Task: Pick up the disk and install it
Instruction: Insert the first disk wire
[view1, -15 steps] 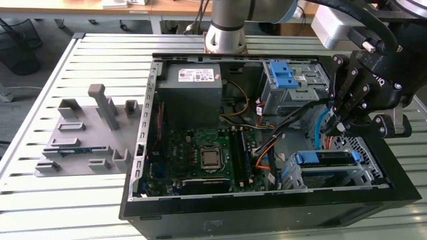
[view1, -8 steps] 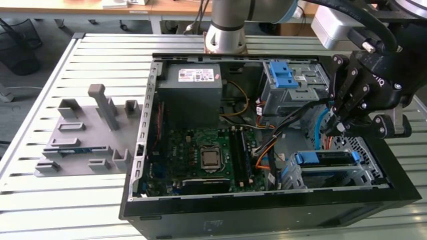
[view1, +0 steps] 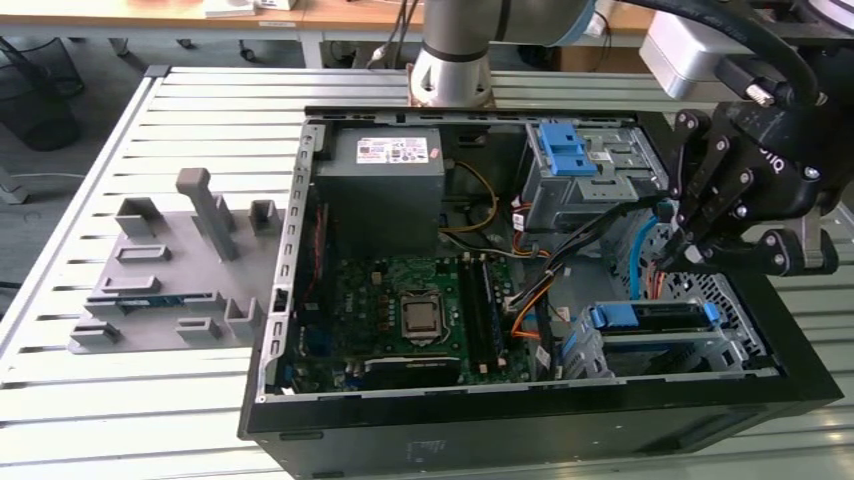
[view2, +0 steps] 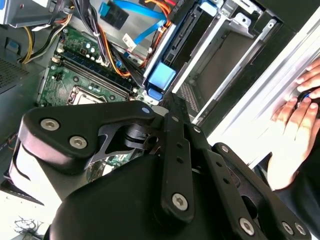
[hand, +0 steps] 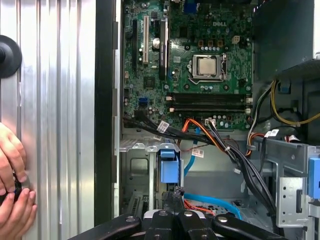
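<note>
Gripper (view1: 674, 256) clenched, fingers pressed together, with its tips near the disk (view1: 650, 318) — contact unclear. In the exterior view the disk sits in its bay (view1: 731, 352) at four o'clock from the motherboard (view1: 400, 300) — label hidden.

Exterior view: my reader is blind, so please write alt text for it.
The black end effector hangs above the blue-framed disk, which sits in a bay of the open computer case at the exterior view's right. A grey fixture lies beside the case.
</note>
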